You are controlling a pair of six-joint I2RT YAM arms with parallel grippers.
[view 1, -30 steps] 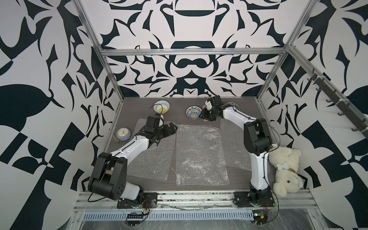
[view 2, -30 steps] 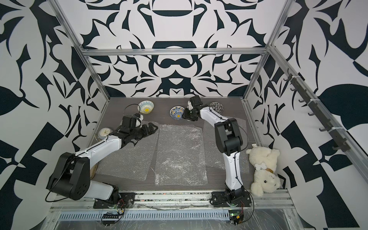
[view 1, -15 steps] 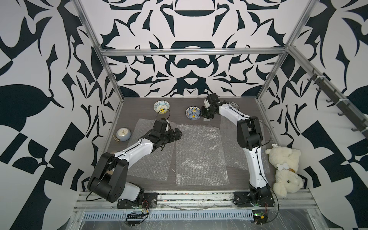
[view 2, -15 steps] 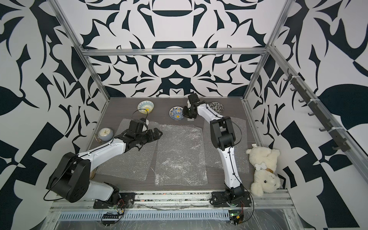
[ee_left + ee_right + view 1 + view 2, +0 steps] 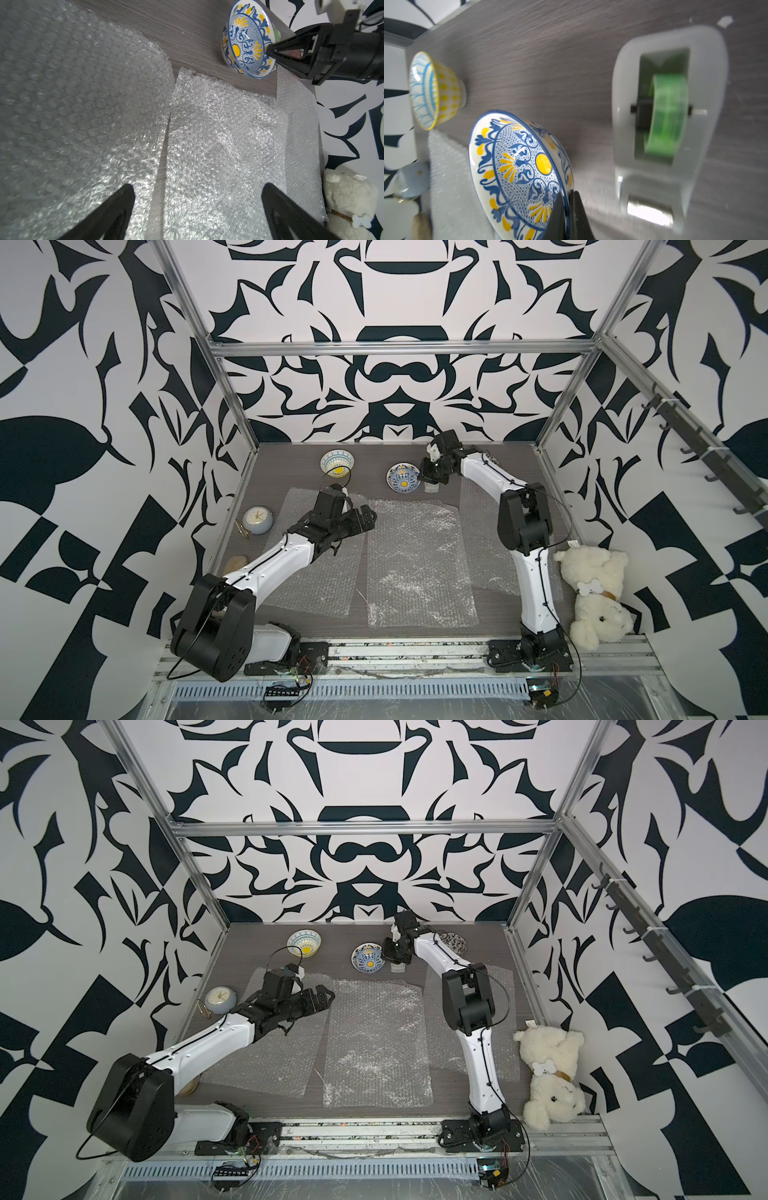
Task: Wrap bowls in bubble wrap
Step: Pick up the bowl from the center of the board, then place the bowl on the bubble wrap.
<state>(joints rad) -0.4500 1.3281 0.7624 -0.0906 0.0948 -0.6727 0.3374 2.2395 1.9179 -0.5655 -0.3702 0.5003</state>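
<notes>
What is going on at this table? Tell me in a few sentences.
The right gripper is shut on the rim of the blue-and-yellow bowl, next to the tape dispenser at the back. The left gripper hangs open over the bubble wrap sheets, holding nothing. All three sheets lie flat with no bowl on them; the white-and-yellow bowl and the black-and-white bowl sit unwrapped too.
</notes>
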